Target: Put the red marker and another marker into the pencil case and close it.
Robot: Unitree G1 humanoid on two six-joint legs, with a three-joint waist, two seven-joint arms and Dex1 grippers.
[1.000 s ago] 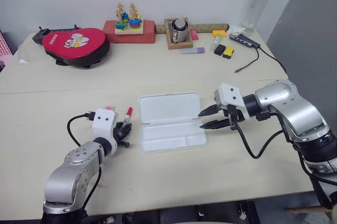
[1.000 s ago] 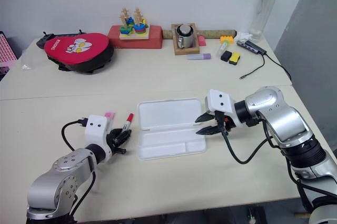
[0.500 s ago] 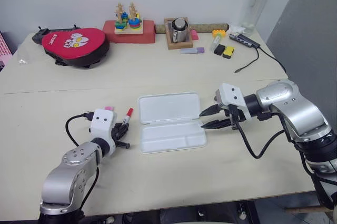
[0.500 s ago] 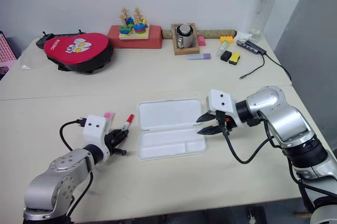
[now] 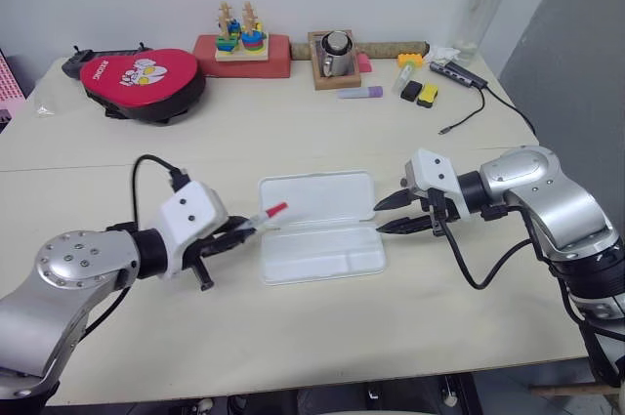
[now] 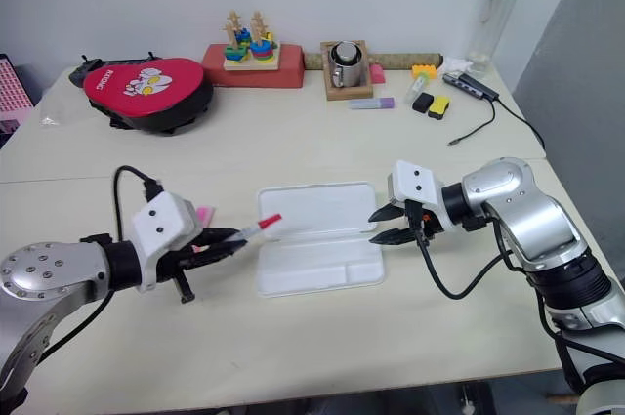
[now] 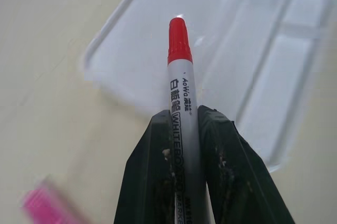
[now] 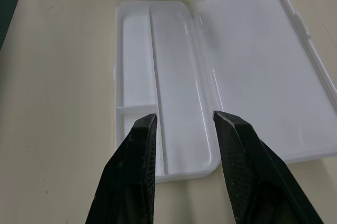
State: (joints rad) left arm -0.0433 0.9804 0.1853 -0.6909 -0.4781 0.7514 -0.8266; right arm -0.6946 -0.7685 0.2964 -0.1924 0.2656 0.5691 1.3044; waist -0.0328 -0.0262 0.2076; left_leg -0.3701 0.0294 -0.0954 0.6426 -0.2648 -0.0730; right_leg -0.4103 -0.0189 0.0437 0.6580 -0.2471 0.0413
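My left tool (image 5: 237, 232) is shut tight on the red marker (image 5: 264, 216), low on its barrel, so the red cap sticks out toward the case (image 5: 320, 226). I hold it up off the worktop (image 5: 293, 132), so I can drop it in from above. The case lies open near the middle of the table, tray side nearest me and lid flat behind it. My right tool (image 5: 398, 214) waits open at the case's right end, maybe to steady it. The pink highlighter (image 6: 204, 214) lies on the worktop beside my left tool.
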